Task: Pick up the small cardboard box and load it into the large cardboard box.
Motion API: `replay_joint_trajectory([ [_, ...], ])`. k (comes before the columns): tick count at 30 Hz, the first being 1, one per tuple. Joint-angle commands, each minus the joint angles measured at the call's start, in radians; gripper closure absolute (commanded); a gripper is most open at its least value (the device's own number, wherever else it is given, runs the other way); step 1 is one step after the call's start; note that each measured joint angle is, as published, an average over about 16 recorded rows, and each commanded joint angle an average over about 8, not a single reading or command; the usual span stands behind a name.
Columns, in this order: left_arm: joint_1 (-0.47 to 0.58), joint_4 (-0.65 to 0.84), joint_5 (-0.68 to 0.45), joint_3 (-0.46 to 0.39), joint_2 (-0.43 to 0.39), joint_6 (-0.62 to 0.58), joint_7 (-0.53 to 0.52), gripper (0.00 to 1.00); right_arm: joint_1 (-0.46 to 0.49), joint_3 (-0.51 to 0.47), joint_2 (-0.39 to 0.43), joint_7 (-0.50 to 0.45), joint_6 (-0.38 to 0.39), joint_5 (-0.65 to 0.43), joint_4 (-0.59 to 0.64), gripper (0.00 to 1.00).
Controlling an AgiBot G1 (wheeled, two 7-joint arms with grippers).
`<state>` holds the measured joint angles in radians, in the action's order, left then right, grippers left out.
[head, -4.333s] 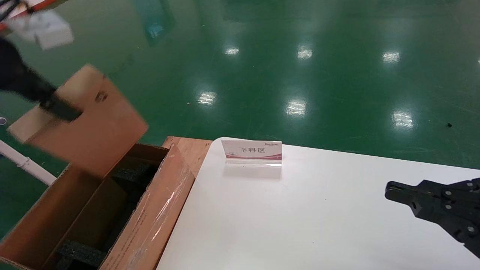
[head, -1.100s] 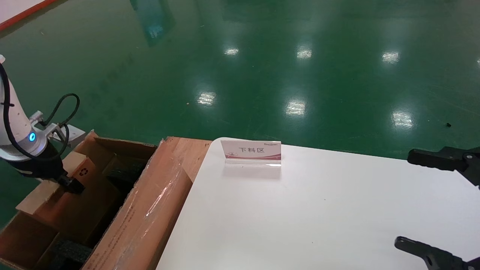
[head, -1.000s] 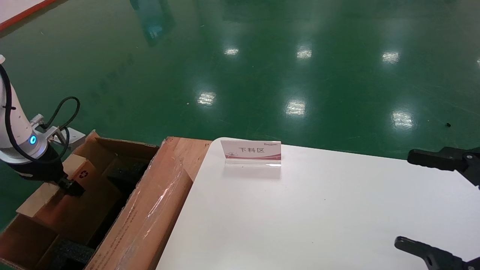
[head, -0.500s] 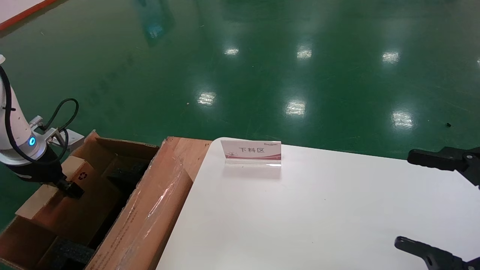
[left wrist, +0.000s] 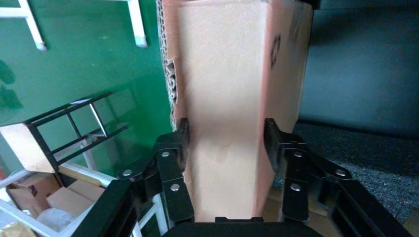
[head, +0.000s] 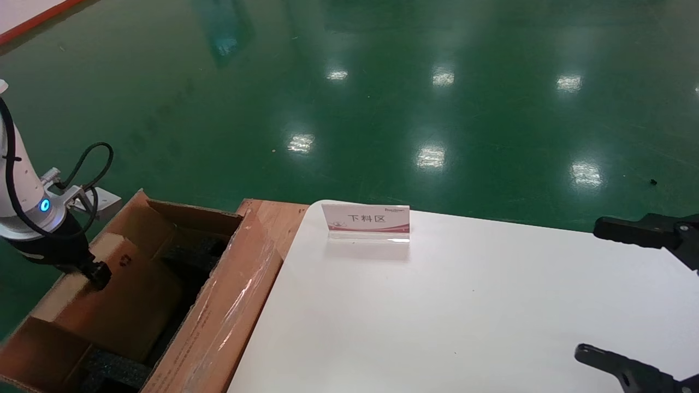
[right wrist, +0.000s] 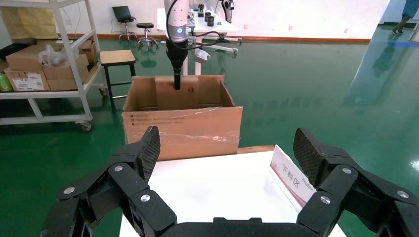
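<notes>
My left gripper point(left wrist: 225, 140) is letting go of the small cardboard box point(head: 117, 289), tilted inside the large cardboard box point(head: 218, 322), near its 9 o'clock wall. Black foam point(head: 194, 254) at 12. My right gripper point(right wrist: 225, 153) hangs wide open, empty, over the white table point(head: 464, 305).

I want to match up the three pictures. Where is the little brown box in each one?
Head view: the small cardboard box stands inside the large cardboard box at lower left, the left gripper opening at its top edge.
Left wrist view: it fills the middle, between the fingers.
Right wrist view: small and far off, inside the carton, under the left arm.
Shared landmark: the carton's glossy taped flap.
</notes>
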<state>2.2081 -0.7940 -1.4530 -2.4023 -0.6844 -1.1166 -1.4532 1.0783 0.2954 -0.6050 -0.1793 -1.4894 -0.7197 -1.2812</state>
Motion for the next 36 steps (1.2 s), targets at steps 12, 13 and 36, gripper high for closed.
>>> replay_joint_trajectory([
  [12, 0.060, -0.057, 0.013, 0.031, 0.014, 0.025, 0.053, 0.00, 0.000, 0.000, 0.000, 0.000, 0.000, 0.000, 0.001, 0.00],
  [13, 0.079, -0.076, 0.016, 0.040, 0.022, 0.034, 0.069, 0.00, 0.000, 0.000, 0.000, 0.000, 0.000, 0.000, 0.001, 0.00],
  [36, 0.286, -0.521, 0.055, 0.270, 0.175, 0.163, 0.244, 0.00, 0.001, 0.000, 0.000, 0.001, 0.000, 0.001, 0.002, 0.00],
])
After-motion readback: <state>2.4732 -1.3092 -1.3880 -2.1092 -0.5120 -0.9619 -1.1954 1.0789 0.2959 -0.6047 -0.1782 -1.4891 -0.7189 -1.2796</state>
